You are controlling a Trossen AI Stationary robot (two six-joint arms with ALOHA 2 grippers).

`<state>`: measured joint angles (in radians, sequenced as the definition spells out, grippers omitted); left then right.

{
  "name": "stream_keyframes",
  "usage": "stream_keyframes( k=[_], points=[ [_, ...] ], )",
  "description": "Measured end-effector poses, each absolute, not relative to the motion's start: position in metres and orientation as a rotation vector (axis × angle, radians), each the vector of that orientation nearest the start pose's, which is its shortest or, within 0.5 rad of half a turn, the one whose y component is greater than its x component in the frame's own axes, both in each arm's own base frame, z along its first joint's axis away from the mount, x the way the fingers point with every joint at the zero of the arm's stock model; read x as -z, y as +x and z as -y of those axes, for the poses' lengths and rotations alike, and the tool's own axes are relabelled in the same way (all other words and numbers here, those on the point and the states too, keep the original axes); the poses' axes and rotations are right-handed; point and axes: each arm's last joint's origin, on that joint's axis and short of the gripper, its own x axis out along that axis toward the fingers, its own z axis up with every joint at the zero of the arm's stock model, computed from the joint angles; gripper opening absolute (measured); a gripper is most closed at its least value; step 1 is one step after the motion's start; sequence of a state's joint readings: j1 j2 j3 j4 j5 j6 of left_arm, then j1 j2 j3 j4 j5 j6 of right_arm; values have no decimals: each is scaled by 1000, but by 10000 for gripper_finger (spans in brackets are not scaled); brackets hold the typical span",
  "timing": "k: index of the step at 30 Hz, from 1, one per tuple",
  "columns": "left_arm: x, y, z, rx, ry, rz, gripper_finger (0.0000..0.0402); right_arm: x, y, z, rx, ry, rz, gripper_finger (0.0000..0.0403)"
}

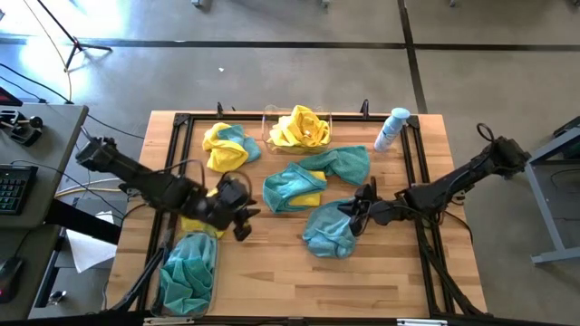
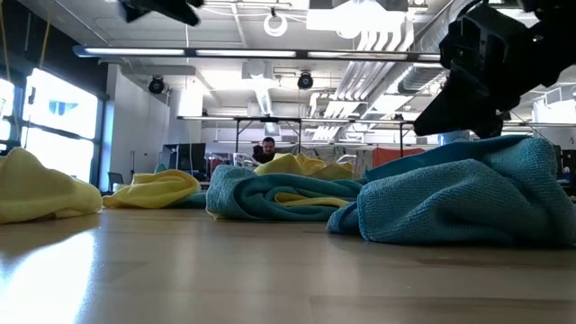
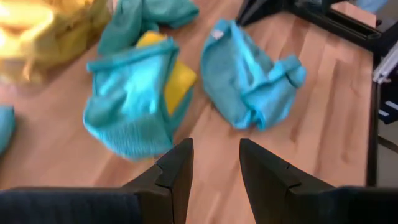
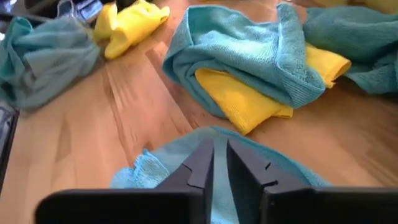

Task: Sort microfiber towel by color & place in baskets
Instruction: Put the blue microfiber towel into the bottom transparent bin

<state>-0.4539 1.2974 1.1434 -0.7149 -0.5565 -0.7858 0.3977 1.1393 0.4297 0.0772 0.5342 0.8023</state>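
Towels lie scattered across the wooden table (image 1: pixel 272 263), and we see two clear baskets: one (image 1: pixel 188 272) at the near left corner packed with teal cloth, another (image 1: pixel 297 129) at the far edge holding a bunched yellow towel (image 1: pixel 302 127).

Our right gripper (image 4: pixel 220 163) sits low over a crumpled teal towel (image 1: pixel 328 228), its fingers (image 4: pixel 200 165) nearly pressed together with only a thin slit between them. The tips hover above the cloth, and no fabric is pinched. Just beyond these fingertips lies a teal towel wrapped around a yellow one (image 4: pixel 249 93), and farther past that a small yellow towel (image 4: pixel 127 28) near the teal-filled basket.

Our left gripper (image 3: pixel 214 165) hovers above bare wood, its fingers (image 3: pixel 177 168) spread apart and holding nothing. Ahead of its fingertips lie the wrapped teal-and-yellow bundle to one side and the crumpled teal towel to the other, both apart from the tips.

Near the table's far left we see another yellow-and-teal pile (image 1: pixel 227 147), and a white-and-blue spray bottle (image 1: pixel 391 129) stands at the far right.
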Motion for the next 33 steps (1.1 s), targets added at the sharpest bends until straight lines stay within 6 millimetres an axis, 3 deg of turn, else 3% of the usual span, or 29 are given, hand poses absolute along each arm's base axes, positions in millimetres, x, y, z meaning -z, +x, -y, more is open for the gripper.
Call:
stream_keyframes(
  k=[11, 15, 20, 26, 33],
  points=[
    [-290, 287, 67, -294, -149, -710, 120, -175, 203, -52, 199, 414, -718, 143],
    [-279, 298, 57, -279, -121, -757, 120, -189, 201, -51, 223, 291, -871, 156],
    [-277, 309, 47, -236, -27, -734, 120, -201, 203, -51, 261, 255, -1007, 158],
    [-274, 313, 32, -142, 14, -753, 120, -184, 224, -60, 256, 282, -1202, 158],
    [-257, 307, 20, -42, -64, -703, 120, -163, 256, -65, 273, 310, -1320, 158]
  ],
)
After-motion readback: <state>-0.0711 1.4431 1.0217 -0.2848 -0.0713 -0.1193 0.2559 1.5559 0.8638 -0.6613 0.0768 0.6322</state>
